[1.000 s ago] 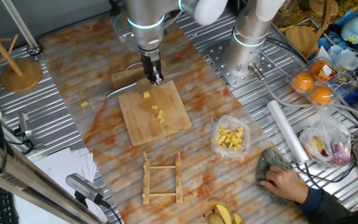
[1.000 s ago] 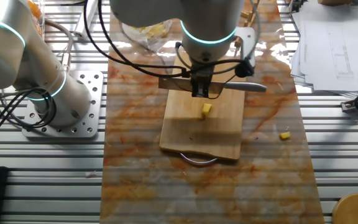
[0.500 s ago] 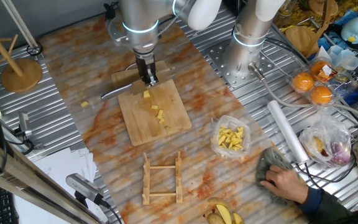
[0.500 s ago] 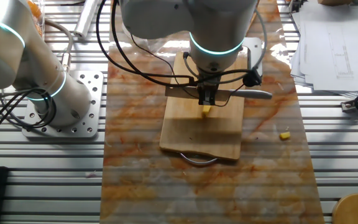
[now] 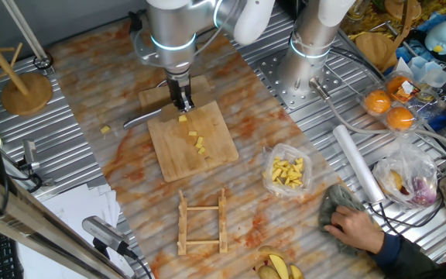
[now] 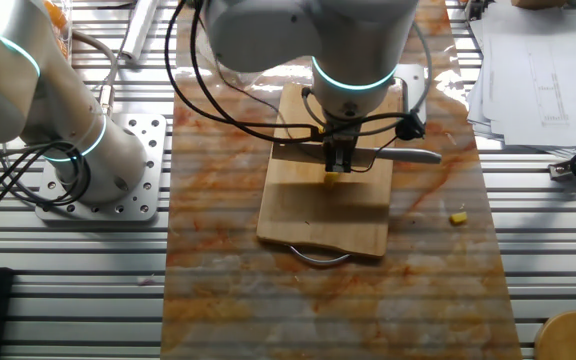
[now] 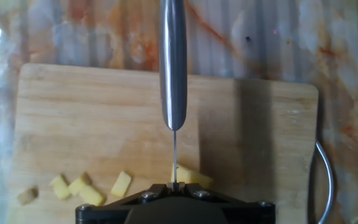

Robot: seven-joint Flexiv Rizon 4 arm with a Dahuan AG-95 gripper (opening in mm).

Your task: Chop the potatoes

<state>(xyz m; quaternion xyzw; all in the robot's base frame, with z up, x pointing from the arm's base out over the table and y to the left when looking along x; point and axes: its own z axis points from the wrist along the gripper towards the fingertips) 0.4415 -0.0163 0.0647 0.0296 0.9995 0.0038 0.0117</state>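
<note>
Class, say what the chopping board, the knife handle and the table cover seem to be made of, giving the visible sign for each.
The chopping board looks like pale wood, perhaps bamboo: straight grain lines, matte. The knife handle, sticking out from the hand, looks like brushed metal: grey with a soft sheen. The table cover seems a glossy sheet with a marbled orange print; it reflects light, but its material is unclear.

square bamboo cutting board [image 5: 194, 143] lay mid-table | clear plastic tub of yellow pieces [image 5: 288, 171] sat right | wooden ladder-like rack [image 5: 202, 222] lay below
</note>
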